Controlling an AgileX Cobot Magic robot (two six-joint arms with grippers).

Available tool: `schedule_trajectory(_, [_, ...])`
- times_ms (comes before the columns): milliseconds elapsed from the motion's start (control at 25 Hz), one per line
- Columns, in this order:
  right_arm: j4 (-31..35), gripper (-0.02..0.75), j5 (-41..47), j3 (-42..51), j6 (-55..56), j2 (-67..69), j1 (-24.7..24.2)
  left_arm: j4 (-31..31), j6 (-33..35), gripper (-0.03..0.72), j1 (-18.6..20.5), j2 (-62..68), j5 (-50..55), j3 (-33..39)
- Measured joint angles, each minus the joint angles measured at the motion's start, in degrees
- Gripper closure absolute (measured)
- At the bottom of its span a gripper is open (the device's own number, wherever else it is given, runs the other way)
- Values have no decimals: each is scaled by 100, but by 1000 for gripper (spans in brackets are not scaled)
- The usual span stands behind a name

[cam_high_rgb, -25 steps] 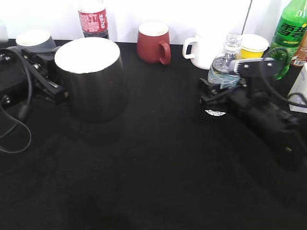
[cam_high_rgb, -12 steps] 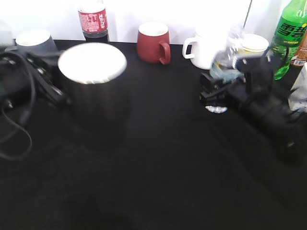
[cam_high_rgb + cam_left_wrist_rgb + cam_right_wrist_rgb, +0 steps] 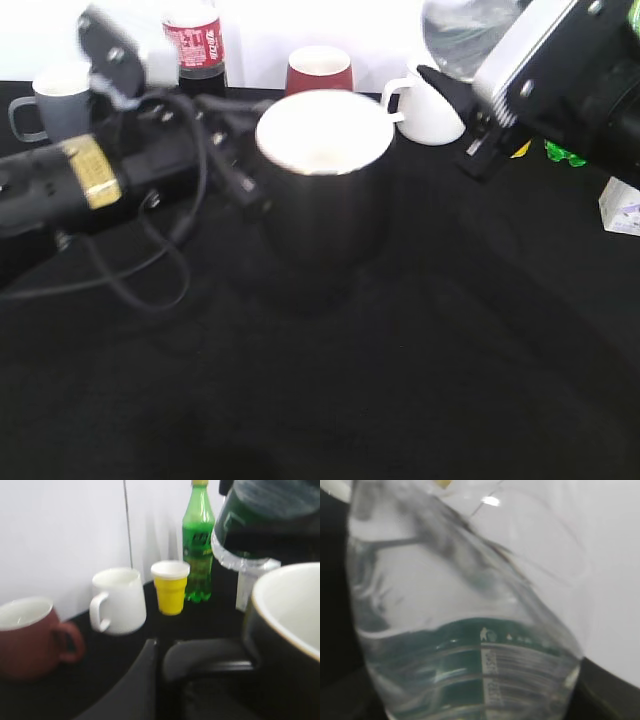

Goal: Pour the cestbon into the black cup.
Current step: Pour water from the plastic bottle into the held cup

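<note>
clear cestbon (image 3: pixel 470 630), dark green label, apparently tilted

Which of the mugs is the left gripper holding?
The black cup with the white inside, in the centre; the grey mug, dark red mug and white mug stand along the back.

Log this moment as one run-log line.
phase: pre-pour | left gripper: holding black cup by handle | right gripper: cestbon lifted, right of cup | pouring: none visible
</note>
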Motion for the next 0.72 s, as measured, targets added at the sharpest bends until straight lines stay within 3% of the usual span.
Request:
schedule_trajectory(400, [-10, 257, 25, 0, -3162, 0, 0, 277, -133, 655, -13, 52, -116, -102])
schedule_trajectory(720, [-5, 257, 29, 0, -4174, 0, 0, 958, -379, 655, -18, 52, 226, -102])
